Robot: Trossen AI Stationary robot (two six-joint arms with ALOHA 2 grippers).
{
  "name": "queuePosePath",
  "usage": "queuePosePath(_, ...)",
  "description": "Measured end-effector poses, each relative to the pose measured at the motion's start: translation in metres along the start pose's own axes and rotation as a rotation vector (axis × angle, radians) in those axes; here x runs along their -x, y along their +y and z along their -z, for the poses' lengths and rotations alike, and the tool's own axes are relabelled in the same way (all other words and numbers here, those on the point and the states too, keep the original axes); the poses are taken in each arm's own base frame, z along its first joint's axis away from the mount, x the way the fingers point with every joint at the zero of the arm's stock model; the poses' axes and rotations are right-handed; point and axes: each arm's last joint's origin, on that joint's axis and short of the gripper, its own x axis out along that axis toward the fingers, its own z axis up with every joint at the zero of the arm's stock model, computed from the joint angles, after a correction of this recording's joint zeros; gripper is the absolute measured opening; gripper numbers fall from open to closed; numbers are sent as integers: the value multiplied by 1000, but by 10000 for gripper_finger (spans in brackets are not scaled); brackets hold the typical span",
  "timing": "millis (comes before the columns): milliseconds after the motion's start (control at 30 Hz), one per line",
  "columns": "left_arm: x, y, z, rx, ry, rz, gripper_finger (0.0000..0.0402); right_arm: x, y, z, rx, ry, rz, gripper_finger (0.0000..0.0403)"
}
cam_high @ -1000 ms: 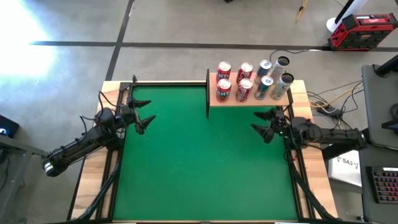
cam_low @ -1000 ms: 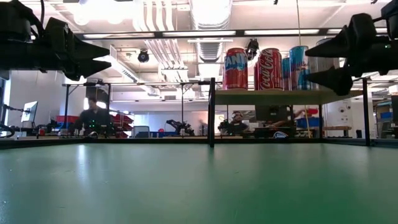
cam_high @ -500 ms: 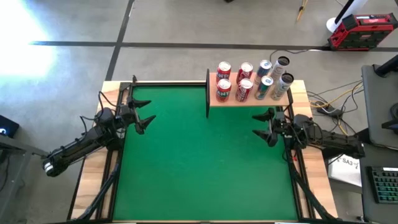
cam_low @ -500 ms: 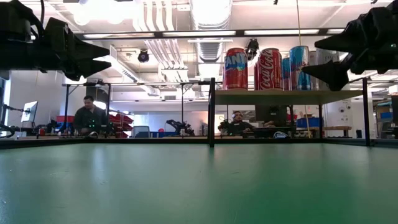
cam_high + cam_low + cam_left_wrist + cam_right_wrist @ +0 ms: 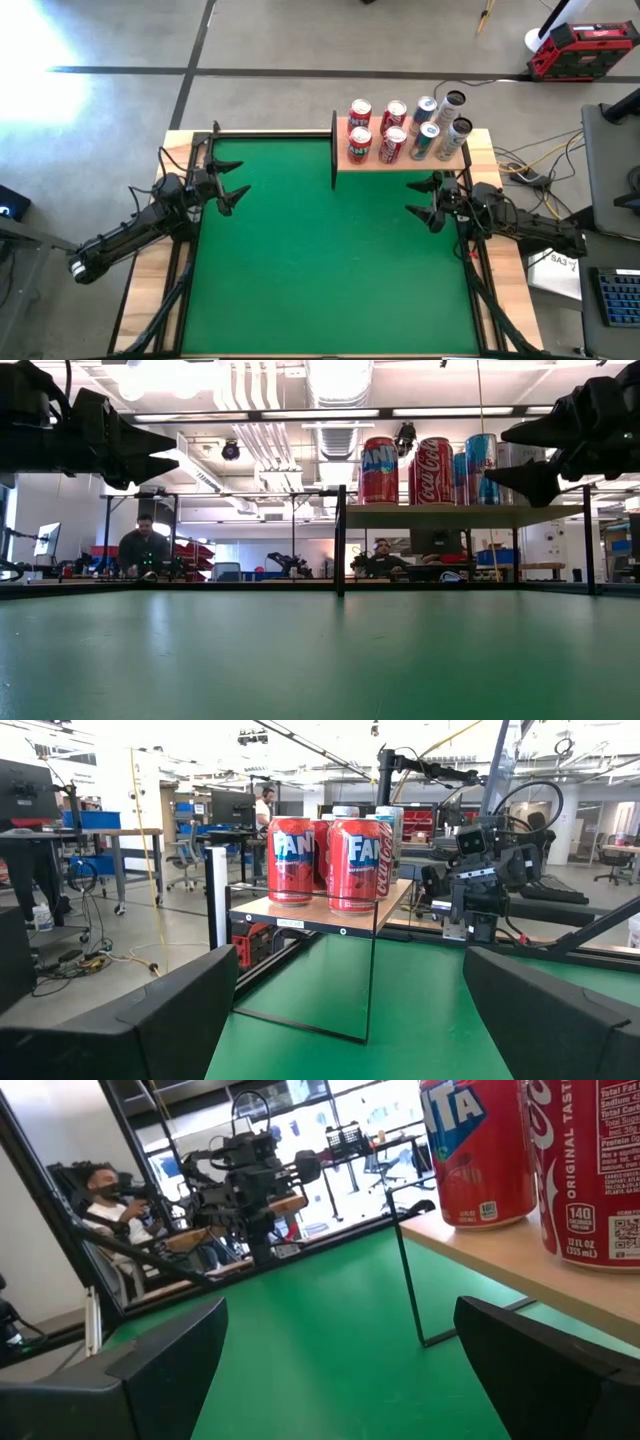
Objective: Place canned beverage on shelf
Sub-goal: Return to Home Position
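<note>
Cans (image 5: 360, 146), glossy cylinders, on light-wood shelf (image 5: 385, 165); left tool (image 5: 238, 196), right tool (image 5: 412, 197) spread wide over green felt (image 5: 320, 265)

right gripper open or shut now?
Open. The right gripper shows both fingers spread apart in the high and low views, nothing held between them.
</note>
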Motion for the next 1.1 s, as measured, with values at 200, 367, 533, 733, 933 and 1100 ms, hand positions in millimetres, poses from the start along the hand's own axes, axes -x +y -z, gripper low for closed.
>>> queuePosePath(200, 0, 0, 0, 0, 0, 0, 372, -1, 0, 1, -1, 13, 5, 382)
queuePosePath(367, 0, 0, 0, 0, 0, 0, 372, -1, 0, 1, -1, 13, 5, 382)
queuePosePath(533, 0, 0, 0, 0, 0, 0, 372, -1, 0, 1, -1, 13, 5, 382)
queuePosePath(733, 0, 0, 0, 0, 0, 0, 372, -1, 0, 1, -1, 13, 5, 382)
queuePosePath(933, 0, 0, 0, 0, 0, 0, 372, -1, -1, 1, -1, 14, 5, 382)
queuePosePath(1100, 0, 0, 0, 0, 0, 0, 372, -1, -1, 1, -1, 14, 5, 382)
